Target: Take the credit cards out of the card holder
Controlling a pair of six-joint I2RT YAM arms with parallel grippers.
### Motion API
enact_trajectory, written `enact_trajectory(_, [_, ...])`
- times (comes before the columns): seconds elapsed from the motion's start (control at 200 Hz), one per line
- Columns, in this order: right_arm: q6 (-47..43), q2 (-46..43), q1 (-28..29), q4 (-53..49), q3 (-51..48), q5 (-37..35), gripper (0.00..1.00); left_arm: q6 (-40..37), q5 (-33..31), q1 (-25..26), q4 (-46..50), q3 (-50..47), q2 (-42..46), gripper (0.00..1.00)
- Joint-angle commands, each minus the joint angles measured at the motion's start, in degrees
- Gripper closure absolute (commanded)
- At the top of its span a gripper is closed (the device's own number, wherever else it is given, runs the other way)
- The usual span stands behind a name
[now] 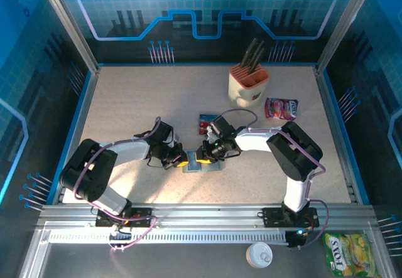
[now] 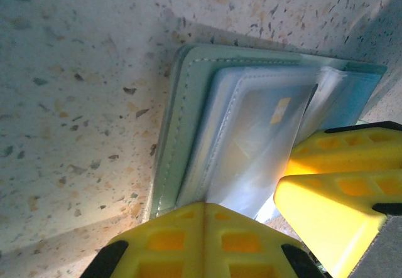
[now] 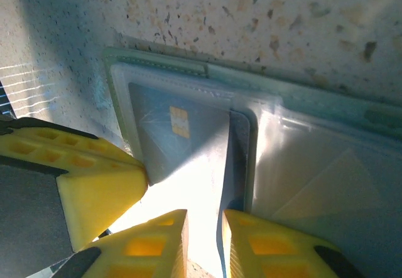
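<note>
An open grey-green bifold card holder (image 1: 210, 167) (image 2: 188, 102) (image 3: 157, 61) lies flat, nearer than and left of the cream knife block (image 1: 248, 85). The overhead view adds a loose red-and-blue card (image 1: 206, 123) between them. The wrist views reveal a chip card (image 2: 264, 121) (image 3: 182, 140) under a clear sleeve (image 2: 239, 83). The left gripper (image 1: 179, 160) (image 2: 204, 215) is clenched at the holder's edge. The right gripper (image 1: 204, 157) (image 3: 204, 218) is partly open at the chip card's corner; whether it pinches, I cannot tell.

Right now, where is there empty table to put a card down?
Bare table spreads far left, from the left edge to the knife block. More lies near right, below the snack packet. Crowded: the middle, where left gripper and right gripper meet at the card holder, a loose card behind.
</note>
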State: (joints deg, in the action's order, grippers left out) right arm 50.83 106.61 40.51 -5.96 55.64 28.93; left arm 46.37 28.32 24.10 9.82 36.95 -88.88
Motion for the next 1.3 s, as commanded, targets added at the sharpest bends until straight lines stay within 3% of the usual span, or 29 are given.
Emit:
enact_trajectory(0.0, [0.0,1.8,1.0,0.5,1.1,0.6,0.77,-0.9,0.1,-0.4,0.1,-0.9,-1.2,0.98])
enact_trajectory(0.2, [-0.3,1.8,1.1,-0.2,1.2,0.3,0.78,-1.0,0.1,-0.4,0.0,-0.9,-1.5,0.98])
enact_trajectory(0.325, [-1.6,1.8,1.4,-5.1,2.3,-2.5,0.72,-1.0,-0.1,-0.4,0.3,-0.9,-1.2,0.97])
enact_trajectory(0.775, [-6.7,0.6,2.6,-17.6,7.4,-9.8,0.72,-1.3,-0.7,-0.5,1.4,-0.4,-0.9,0.94])
enact_trajectory(1.296, [-7.7,-2.5,2.7,-19.3,8.7,-11.0,0.72,-3.2,0.3,-0.4,5.5,4.7,0.2,0.95])
